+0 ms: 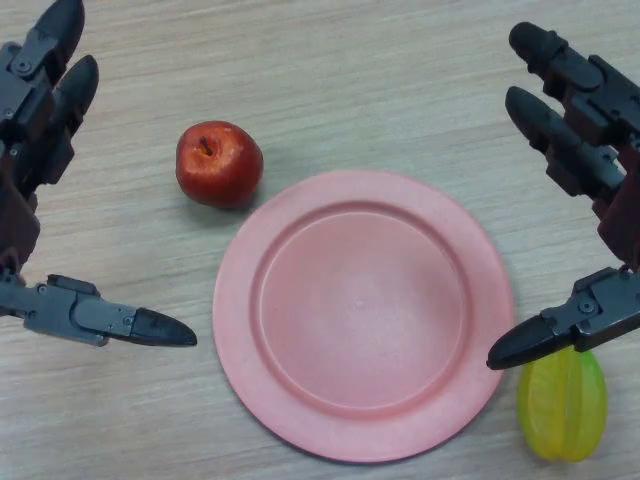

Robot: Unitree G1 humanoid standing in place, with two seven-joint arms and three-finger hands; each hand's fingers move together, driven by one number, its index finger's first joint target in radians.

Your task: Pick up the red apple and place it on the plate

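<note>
The red apple [219,164] is sitting on the wooden table [380,90], stem dimple facing up, just beside the far-left rim of the pink plate [362,313]. It is lying close to the rim, but the two are not touching. Nothing is lying in the plate, which is taking up the middle of the table and reaching toward the near edge of the scene.

The left hand [22,175] is hanging at the left side, well to the left of the apple, and is not touching it. Its fingers [62,70] are pointing away toward the far side, straight and relaxed, while its thumb [120,322] is reaching out to the right, toward the plate's left rim, with a wide gap between thumb and fingers. It is spread and holding nothing.

The right hand [618,190] is mirroring that pose at the right side. Its fingers [560,100] are stretching toward the far left, its thumb [560,332] is pointing left with the tip just beside the plate's right rim, and it too is spread and gripping nothing.

A yellow-green star fruit [562,404] is resting on the table at the near right, just right of the plate and partly under the right thumb.
</note>
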